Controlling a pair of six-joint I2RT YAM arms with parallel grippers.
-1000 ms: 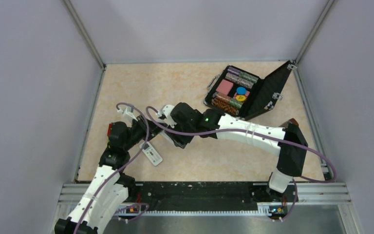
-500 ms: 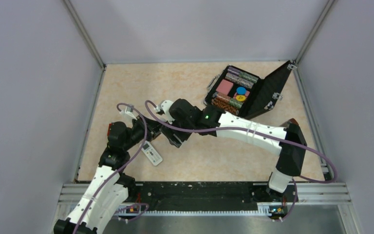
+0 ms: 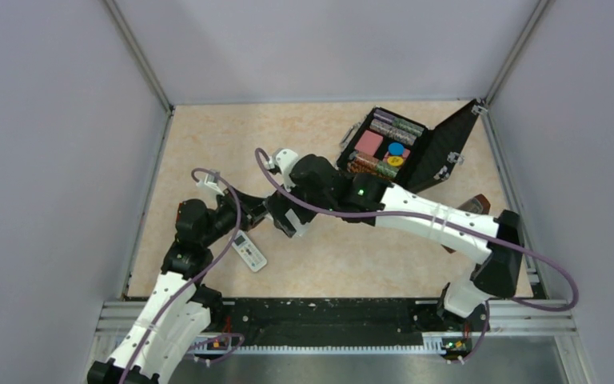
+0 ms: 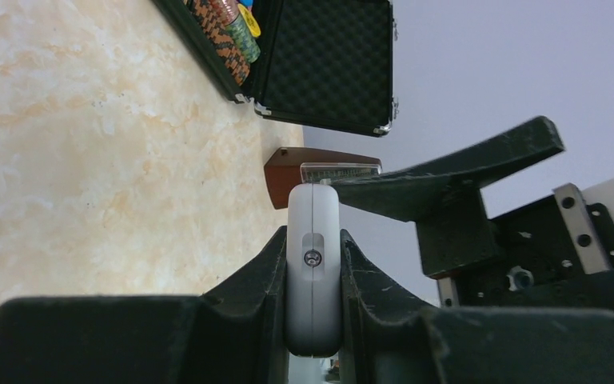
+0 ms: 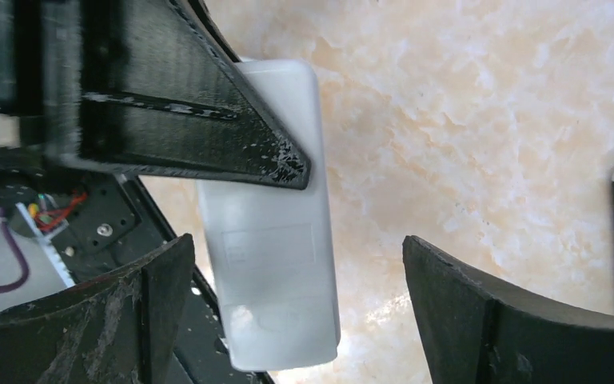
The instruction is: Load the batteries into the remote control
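My left gripper is shut on the remote control, which I see edge-on as a slim white body with a small screw in its seam. In the right wrist view the remote control shows its plain white back, with a black left-gripper finger lying across it. My right gripper stands open, wide around the remote's end and clear of both sides. From above, the left gripper and right gripper meet left of the table's middle. The batteries are out of view.
A second white remote with a small display lies on the table just in front of the grippers. An open black case of chips stands at the back right. A brown block sits near the right wall.
The right gripper's jaws have opened wide around the remote. The right arm's elbow swung to the right and its wrist drew back a little. The left arm held still.
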